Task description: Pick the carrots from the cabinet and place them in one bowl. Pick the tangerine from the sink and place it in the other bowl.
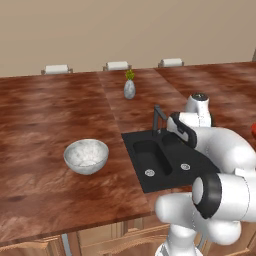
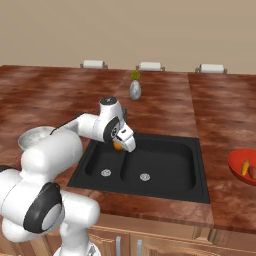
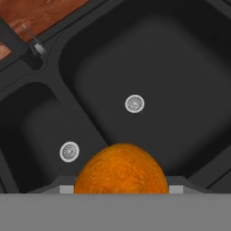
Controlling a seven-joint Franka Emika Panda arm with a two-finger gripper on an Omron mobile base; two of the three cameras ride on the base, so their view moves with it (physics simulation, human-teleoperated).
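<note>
Tangerine [image 3: 121,168]: round, bright orange, seated between the jaws at the bottom of the hand view, finger tips flanking it on both sides; in the right base view it shows as an orange patch [image 2: 118,145] under the hand. Held clear above the sink, not resting in a basin.

Gripper [image 2: 120,145]: jaws clenched on the tangerine, pointing down over the divider between the two basins.

Arm: rises from the base, elbow bent, forearm reaching forward over the sink, wrist turned downward.

Sink [image 2: 165,170]: black, double-basin, set in the brown wooden desk [image 1: 45,115]; silver drain in each basin; thin dark faucet [image 1: 158,119] at the far rim.

Whitish-grey bowl [image 1: 86,156]: on the desk, left of the sink, well apart from it.

Red bowl [image 2: 243,167]: on the desk, right of the sink, holding two carrots [image 2: 245,167].

Small vase [image 1: 129,88]: on the desk beyond the sink.
</note>
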